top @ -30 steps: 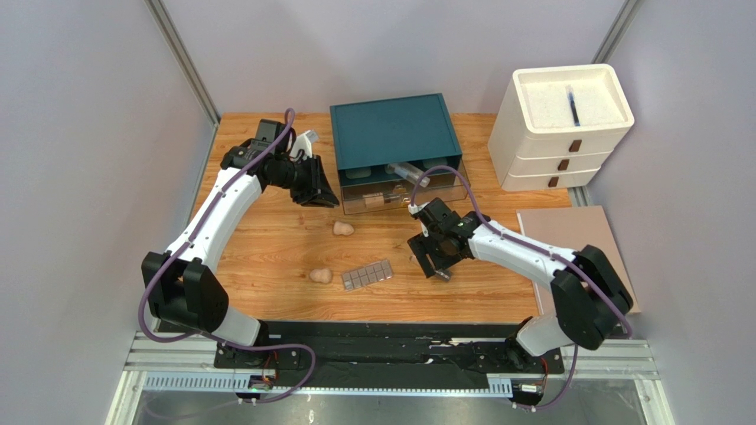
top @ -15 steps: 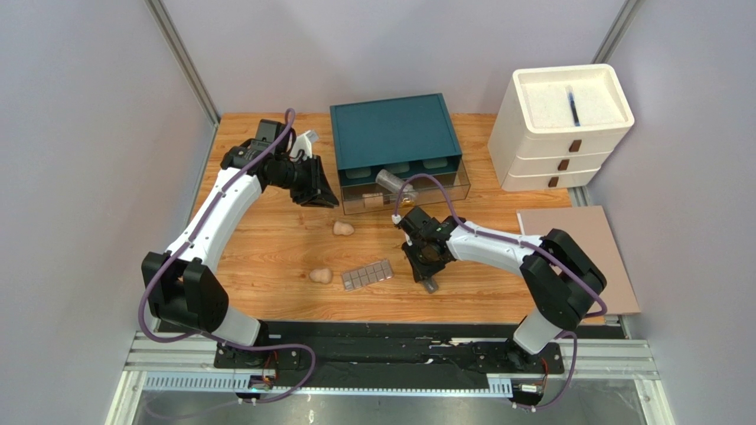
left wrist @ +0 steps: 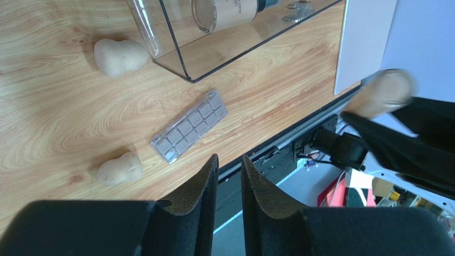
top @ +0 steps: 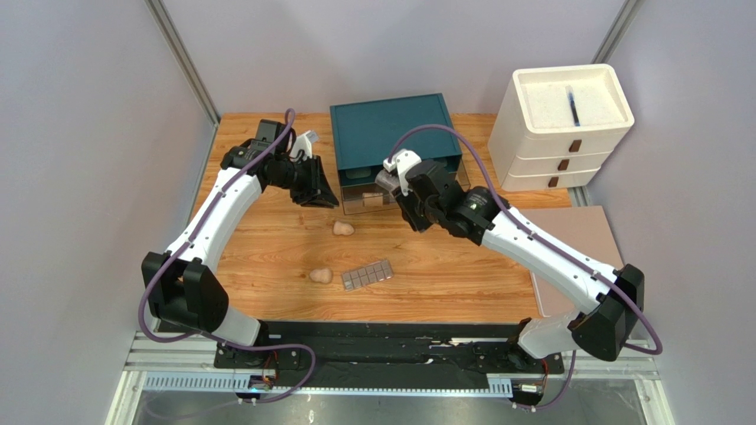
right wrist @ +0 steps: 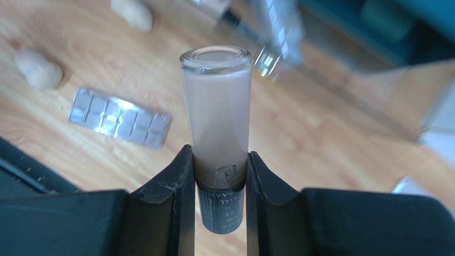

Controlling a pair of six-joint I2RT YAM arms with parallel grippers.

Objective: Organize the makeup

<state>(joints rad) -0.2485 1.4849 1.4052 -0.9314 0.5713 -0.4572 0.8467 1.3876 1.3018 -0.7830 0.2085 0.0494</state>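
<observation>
My right gripper (right wrist: 218,154) is shut on a clear tube of tan liquid (right wrist: 216,106), gripped just above its dark cap (right wrist: 220,205). In the top view this gripper (top: 399,190) is over the open clear drawer (top: 368,202) of the teal box. Another tube (left wrist: 229,13) lies in that drawer. Two beige sponges (top: 342,228) (top: 321,276) and the gridded palette (top: 367,274) lie on the wood in front. My left gripper (top: 321,190) hovers left of the drawer; its fingers (left wrist: 205,197) are nearly together and hold nothing.
The teal drawer box (top: 395,128) stands at the back centre. A white drawer unit (top: 559,124) stands at the back right. A flat tan board (top: 577,239) lies by the right table edge. The clear drawer's walls (left wrist: 176,58) jut forward.
My right arm has swung from the front middle of the table back toward the open drawer, carrying the tube. The left arm, sponges and palette have not moved.
</observation>
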